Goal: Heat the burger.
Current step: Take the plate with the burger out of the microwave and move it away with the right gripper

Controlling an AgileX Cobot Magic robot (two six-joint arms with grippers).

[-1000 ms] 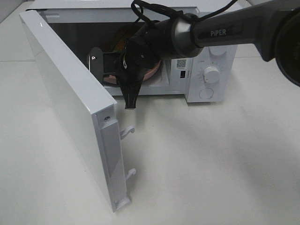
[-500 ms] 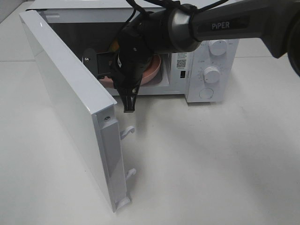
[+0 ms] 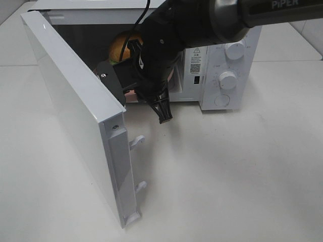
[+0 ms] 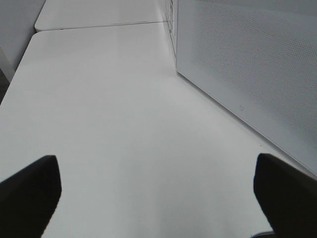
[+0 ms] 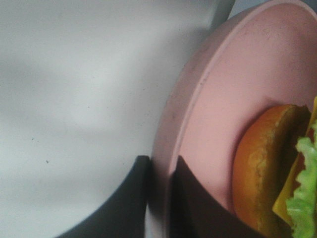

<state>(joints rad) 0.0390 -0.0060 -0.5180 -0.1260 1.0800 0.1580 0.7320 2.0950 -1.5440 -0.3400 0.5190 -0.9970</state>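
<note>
The burger shows its golden bun inside the open microwave, left of my right arm's wrist, which blocks most of the opening. The right wrist view shows the burger close up, with bun, cheese edge and lettuce, lying on a round pink plate. My right gripper is shut on that plate's rim, one finger on each side. My left gripper hangs open over bare table, with its two fingertips far apart and nothing between them.
The microwave's door stands swung out to the left, its latch hooks toward the front. Its perforated outer face is close beside my left gripper. Two dials are on the microwave's right panel. White tabletop lies in front.
My right wrist has turned and shifted right in front of the opening, still holding the plate. The burger's bun now shows at the left of the cavity. The left gripper has not moved.
</note>
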